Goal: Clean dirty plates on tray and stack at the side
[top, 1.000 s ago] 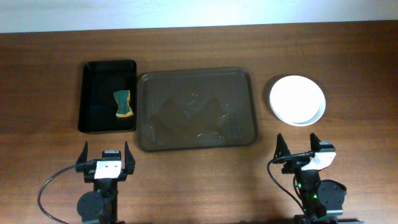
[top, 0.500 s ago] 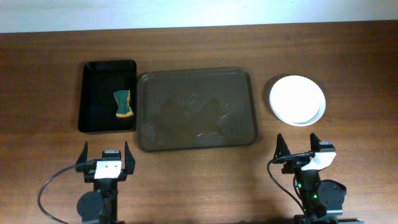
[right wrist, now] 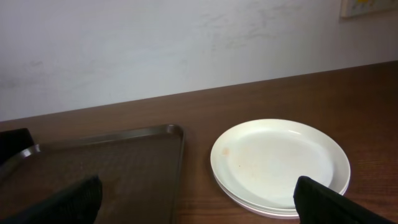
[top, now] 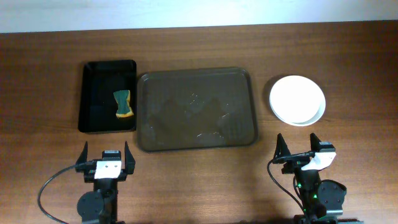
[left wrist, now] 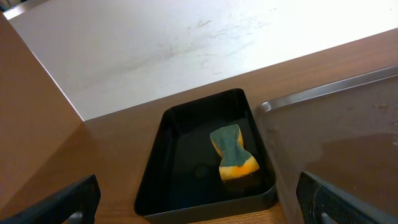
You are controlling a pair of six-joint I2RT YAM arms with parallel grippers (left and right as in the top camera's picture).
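The plates (top: 297, 99) sit in one stack on the table right of the tray, a white one on top; the right wrist view shows the stack (right wrist: 280, 162) with a faint orange smear on the top plate. The dark brown tray (top: 196, 109) lies mid-table with no plates on it, its corner also showing in the right wrist view (right wrist: 93, 168) and the left wrist view (left wrist: 348, 143). My left gripper (top: 106, 158) is open and empty near the front edge, below the black tray. My right gripper (top: 298, 149) is open and empty just in front of the plate stack.
A smaller black tray (top: 107, 96) stands left of the brown tray and holds a green-and-yellow sponge (top: 123, 104); the left wrist view shows the black tray (left wrist: 205, 155) and the sponge (left wrist: 232, 151) too. A pale wall runs along the table's far edge.
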